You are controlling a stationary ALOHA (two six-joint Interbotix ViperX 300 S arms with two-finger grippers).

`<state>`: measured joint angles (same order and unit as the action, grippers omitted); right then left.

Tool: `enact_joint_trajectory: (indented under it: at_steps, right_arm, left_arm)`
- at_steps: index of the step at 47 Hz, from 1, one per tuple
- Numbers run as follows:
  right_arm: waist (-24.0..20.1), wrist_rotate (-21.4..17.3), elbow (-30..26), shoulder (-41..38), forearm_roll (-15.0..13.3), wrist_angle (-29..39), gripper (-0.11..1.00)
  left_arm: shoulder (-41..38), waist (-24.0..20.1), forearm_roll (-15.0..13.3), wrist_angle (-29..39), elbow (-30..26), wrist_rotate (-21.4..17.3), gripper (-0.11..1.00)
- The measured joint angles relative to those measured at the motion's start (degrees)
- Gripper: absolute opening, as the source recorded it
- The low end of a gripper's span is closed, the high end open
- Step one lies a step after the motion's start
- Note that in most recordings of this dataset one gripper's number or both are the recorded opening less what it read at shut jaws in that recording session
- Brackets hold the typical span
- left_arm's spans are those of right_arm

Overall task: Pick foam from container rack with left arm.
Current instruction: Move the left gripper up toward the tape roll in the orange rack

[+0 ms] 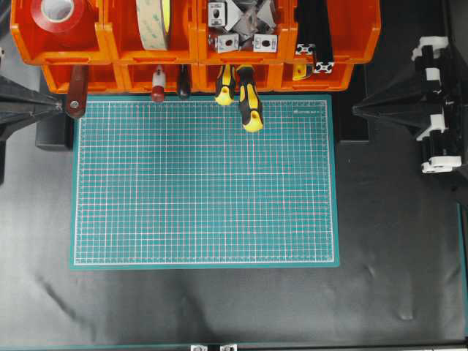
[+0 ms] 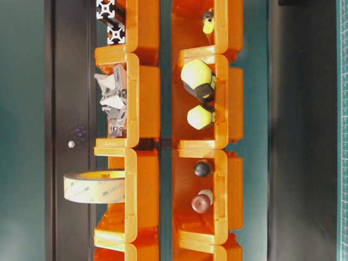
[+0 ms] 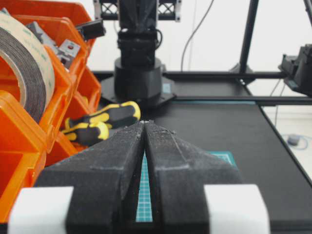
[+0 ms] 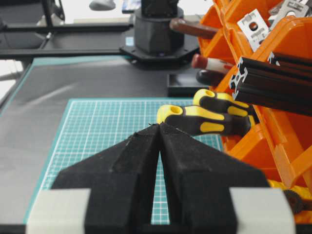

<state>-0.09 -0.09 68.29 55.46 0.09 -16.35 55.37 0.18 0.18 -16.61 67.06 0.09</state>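
Foam [image 1: 152,22] stands on edge in the second upper bin from the left of the overhead view, its cream face rising above the orange rack [image 1: 194,44]; the table-level view shows it poking well out past the bin lip. The left gripper [image 1: 51,104] sits parked at the mat's left edge, fingers clenched tip to tip on nothing, well apart from the roll. The right gripper [image 1: 360,108] is parked opposite, also pinched together and empty.

To my eye the reach has not begun. Done well, the left arm would part its fingers first, rise above the bin wall, then come down so the fingers straddle the thin exposed rim of the roll rather than its broad face. The red tape [image 1: 60,11] sits one bin over, so the approach should keep to the right of it, and the brackets [image 1: 241,25] fill the bin on the other side. A straight lift should free the roll from the bin wall.

Below the rack lies a green mat [image 1: 205,183] on a black tabletop; two yellow-handled screwdrivers [image 1: 248,102] hang out of the lower bins onto it. Beyond are black frame posts, cables and a pale wall.
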Motion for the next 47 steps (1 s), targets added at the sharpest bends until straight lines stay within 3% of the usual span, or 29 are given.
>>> enact_joint_trajectory:
  at_steps: [4,8,21,36,41,47]
  right_arm:
    - [-0.1,-0.7,0.0,-0.2,0.1,0.0,0.11]
    - [-0.4,-1.1,0.0,-0.4,0.4,0.0,0.01]
    - [-0.9,-2.5,0.0,-0.4,0.6,0.0,0.0]
    - [-0.9,-2.7,0.0,-0.4,0.6,0.0,0.0]
    - [-0.9,-2.7,0.0,-0.4,0.7,0.0,0.0]
    - [-0.9,-2.7,0.0,-0.4,0.7,0.0,0.0]
  left_arm:
    - [0.0,0.1,1.5,1.8,-0.3,2.3,0.08]
    - [0.3,0.2,2.5,5.1,-1.8,6.8,0.01]
    - [0.0,-0.3,2.8,19.8,-16.1,23.4,0.01]
    - [-11.6,-6.2,2.9,34.3,-35.1,51.8,0.01]
    - [-14.0,-7.9,3.0,35.8,-37.4,55.5,0.01]
    - [-15.0,-9.1,3.0,37.0,-38.1,56.4,0.01]
